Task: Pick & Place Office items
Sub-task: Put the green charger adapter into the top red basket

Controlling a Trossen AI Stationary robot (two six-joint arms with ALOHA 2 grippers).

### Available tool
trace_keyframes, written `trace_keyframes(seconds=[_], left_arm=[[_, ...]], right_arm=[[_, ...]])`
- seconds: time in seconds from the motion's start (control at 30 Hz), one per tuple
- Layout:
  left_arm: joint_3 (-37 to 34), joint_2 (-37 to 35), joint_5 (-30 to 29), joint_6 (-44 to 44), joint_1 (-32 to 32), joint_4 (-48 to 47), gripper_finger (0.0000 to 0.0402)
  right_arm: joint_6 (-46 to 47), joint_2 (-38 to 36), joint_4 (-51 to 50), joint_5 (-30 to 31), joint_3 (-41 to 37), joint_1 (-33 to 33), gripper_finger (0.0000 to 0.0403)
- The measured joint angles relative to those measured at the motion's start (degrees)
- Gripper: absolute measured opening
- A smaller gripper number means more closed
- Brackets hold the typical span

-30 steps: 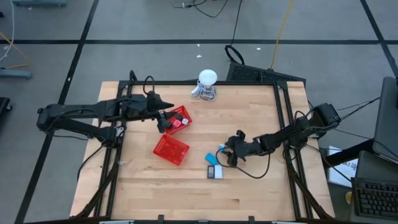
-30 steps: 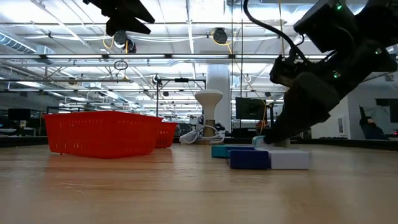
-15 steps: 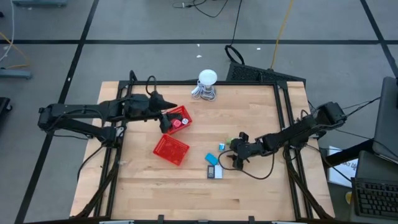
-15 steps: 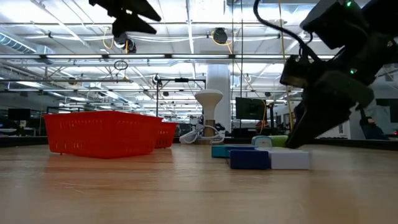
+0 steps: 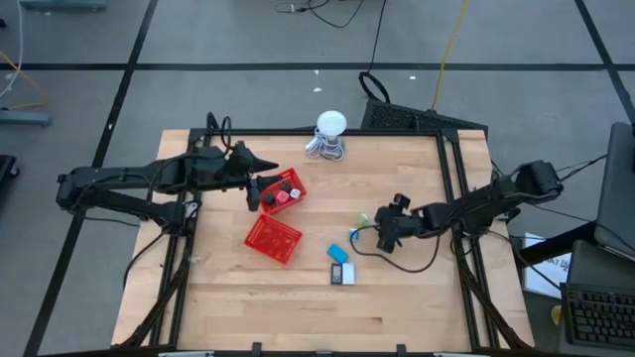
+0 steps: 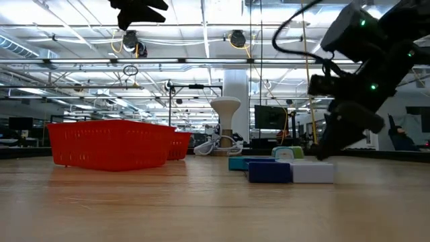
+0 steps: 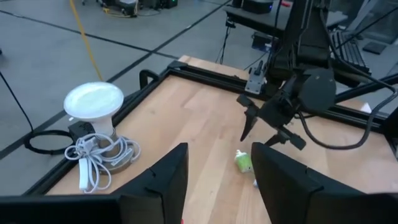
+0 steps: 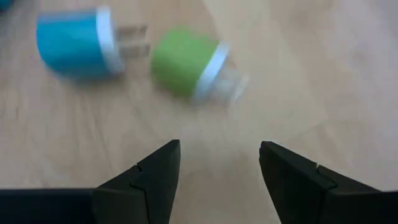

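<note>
Where wood grain runs, a rounded green plug (image 8: 189, 63) lies beside a blue one (image 8: 74, 42).

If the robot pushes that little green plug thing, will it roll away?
Probably a little. The green plug lies on its side on bare wood and looks rounded, so a nudge might roll it toward the blue plug beside it. It looks small and hard, so likely light and stiff. The open right gripper hovers near it.
</note>
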Motion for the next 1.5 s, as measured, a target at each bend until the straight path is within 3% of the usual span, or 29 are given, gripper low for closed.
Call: trace_keyframes(seconds=[0.1,0.27,0.57,0.77,0.9,1.13,1.3,1.5], left_arm=[[0.00,-0.05,0.00,0.00,0.00,-0.08,0.0167],[-0.01,-0.02,0.02,0.15,0.00,-0.22,0.0155],[0.00,-0.02,0.09,-0.04,-0.32,-0.23,0.0164],[-0.01,-0.02,0.09,-0.07,-0.33,-0.21,0.0184],[-0.02,-0.02,0.04,-0.10,-0.33,-0.21,0.0196],[0.00,0.02,0.02,-0.61,-0.33,-0.14,0.0214],[-0.02,0.02,0.02,-0.70,-0.33,-0.15,0.0220],[0.00,0.04,0.00,-0.72,-0.33,-0.13,0.0213]], right_arm=[[-1.01,0.61,0.02,-0.39,-0.02,-0.77,0.0210],[-0.37,0.63,1.22,5.64,-0.02,-2.67,0.0210],[10.22,0.63,11.25,2.24,-0.02,-4.42,0.0210],[8.54,0.63,18.65,1.52,-0.02,-4.40,0.0210],[7.22,1.30,22.99,-2.65,0.00,-5.16,0.0210],[6.57,8.90,32.31,-11.79,0.44,-5.88,0.0210],[9.07,8.79,29.25,-14.50,0.37,-5.74,0.0210],[11.08,3.08,18.28,-14.51,0.23,-3.94,0.0210]])
